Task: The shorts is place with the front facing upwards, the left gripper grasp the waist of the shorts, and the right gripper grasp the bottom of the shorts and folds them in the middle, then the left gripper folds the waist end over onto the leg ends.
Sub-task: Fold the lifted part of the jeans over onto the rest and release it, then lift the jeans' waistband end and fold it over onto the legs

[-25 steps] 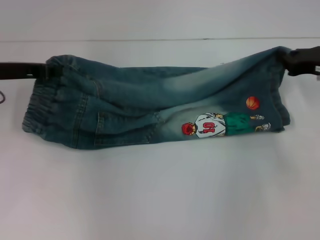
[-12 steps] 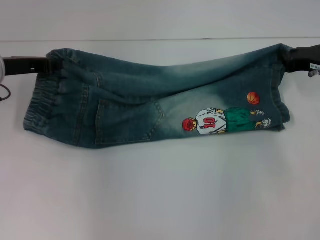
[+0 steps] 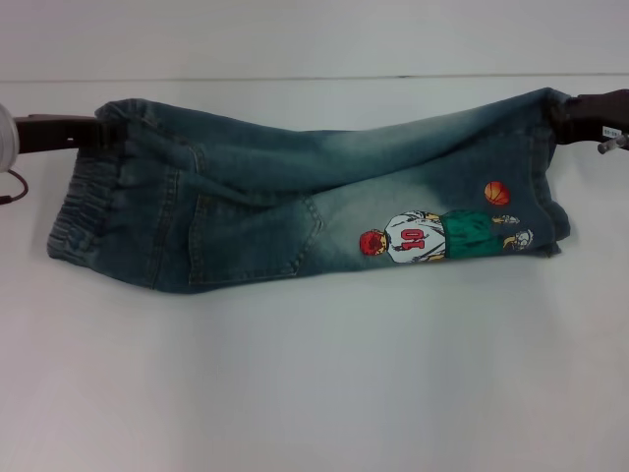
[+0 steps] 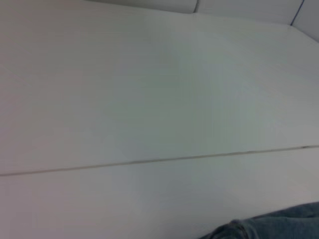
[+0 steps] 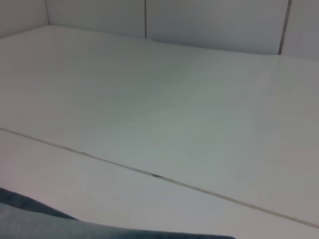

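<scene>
The blue-green denim shorts (image 3: 295, 197) are folded lengthwise and stretched across the white table, with the cartoon player print (image 3: 432, 239) and an orange basketball (image 3: 497, 193) facing up. The ruffled elastic waist (image 3: 84, 211) is at the left. My left gripper (image 3: 98, 131) is shut on the waist's upper corner. The hemmed bottom of the shorts (image 3: 550, 187) is at the right, where my right gripper (image 3: 562, 118) is shut on its upper corner. A strip of denim (image 4: 279, 224) shows in the left wrist view, and the shorts' edge (image 5: 30, 219) shows in the right wrist view.
A thin seam (image 3: 295, 78) runs across the white table behind the shorts. A pale wall (image 5: 199, 20) rises beyond the table's far edge. A cable loop (image 3: 12, 185) hangs under my left arm.
My left arm has come a little to the right, and its white wrist now shows at the picture's edge. The shorts have spread slightly flatter. The right gripper has barely moved.
</scene>
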